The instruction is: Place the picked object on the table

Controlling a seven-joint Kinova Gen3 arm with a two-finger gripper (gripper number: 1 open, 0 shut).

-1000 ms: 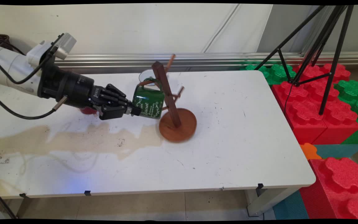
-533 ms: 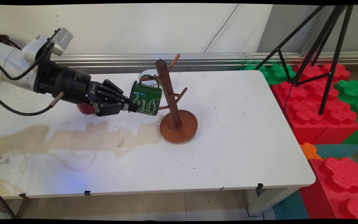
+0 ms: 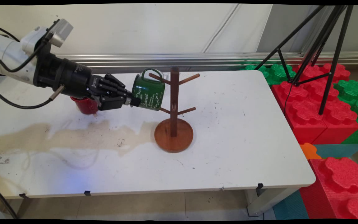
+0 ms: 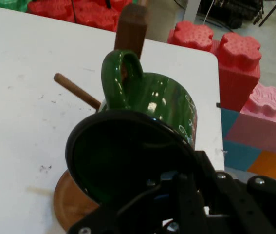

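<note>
Rack (image 3: 173, 124) now upright on desk (image 3: 228, 140), was tipped 1s ago. Tool (image 3: 131, 102) clamped on green mug (image 3: 148, 92) rim, handle round upper-left peg (image 3: 157, 77). Red cup (image 3: 84, 104) behind arm.

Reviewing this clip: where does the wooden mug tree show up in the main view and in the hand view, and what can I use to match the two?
Main view: the wooden mug tree stands upright at table centre, right of the green mug.
Hand view: only its post top, one peg and a sliver of base show behind the mug.
Shared landmark: the green mug, held at its rim by the gripper.
</note>
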